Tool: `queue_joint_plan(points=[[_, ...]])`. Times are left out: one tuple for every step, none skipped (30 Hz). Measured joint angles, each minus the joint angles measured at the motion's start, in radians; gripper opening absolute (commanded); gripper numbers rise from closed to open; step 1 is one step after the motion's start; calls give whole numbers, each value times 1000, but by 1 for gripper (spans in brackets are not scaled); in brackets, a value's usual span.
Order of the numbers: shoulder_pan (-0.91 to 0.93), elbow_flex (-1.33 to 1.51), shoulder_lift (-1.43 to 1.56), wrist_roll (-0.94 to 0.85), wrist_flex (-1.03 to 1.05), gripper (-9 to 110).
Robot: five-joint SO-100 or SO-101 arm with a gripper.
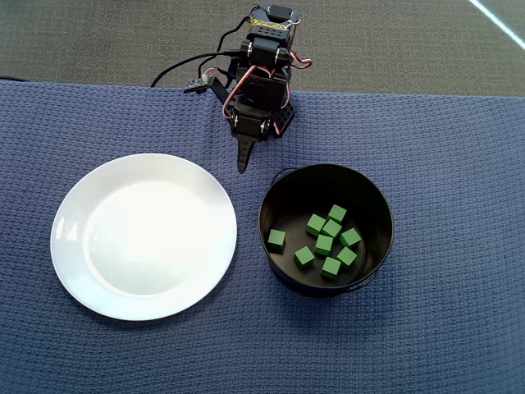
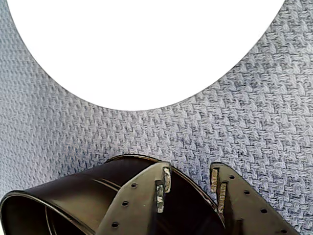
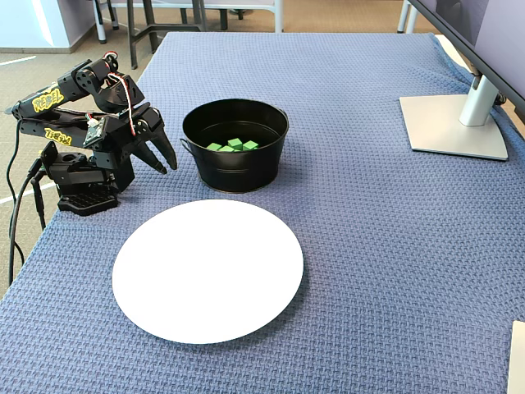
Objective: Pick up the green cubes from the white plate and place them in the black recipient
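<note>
- Overhead view: the white plate [image 1: 143, 235] lies bare on the blue woven cloth [image 1: 451, 328] covering the counter. To its right stands the black recipient [image 1: 326, 229], holding nine green cubes [image 1: 331, 228] that can be counted; the near wall could hide more. The folded arm [image 1: 261, 82] sits at the top, and its tool [image 1: 243, 162] points down toward the gap between plate and recipient, its opening hard to judge from above.
- Wrist view: the plate [image 2: 146, 49] fills the top, cut off by the frame and washed out to plain white. The recipient [image 2: 73, 200] is cropped at the bottom left, its inside dark, no cubes seen. The tool [image 2: 190, 181] holds nothing, its fingers [image 2: 160, 188] slightly parted.
- Fixed view: the tool [image 3: 166, 158] hangs just left of the recipient [image 3: 235, 160], empty and a little open. Some cubes [image 3: 234, 145] show above the rim. Yellow lettering on the arm [image 3: 82, 115] is too small to read. A monitor stand [image 3: 459, 119] is cut off at the top right.
</note>
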Motion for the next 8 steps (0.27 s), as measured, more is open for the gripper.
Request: queue_joint_plan(points=[[0, 0, 0, 0, 0, 0], [0, 0, 0, 0, 0, 0], [0, 5, 6, 0, 0, 0], [0, 11, 9, 0, 0, 0], [0, 17, 12, 0, 0, 0], [0, 18, 14, 0, 0, 0], [0, 20, 15, 0, 0, 0], [0, 20, 15, 0, 0, 0]])
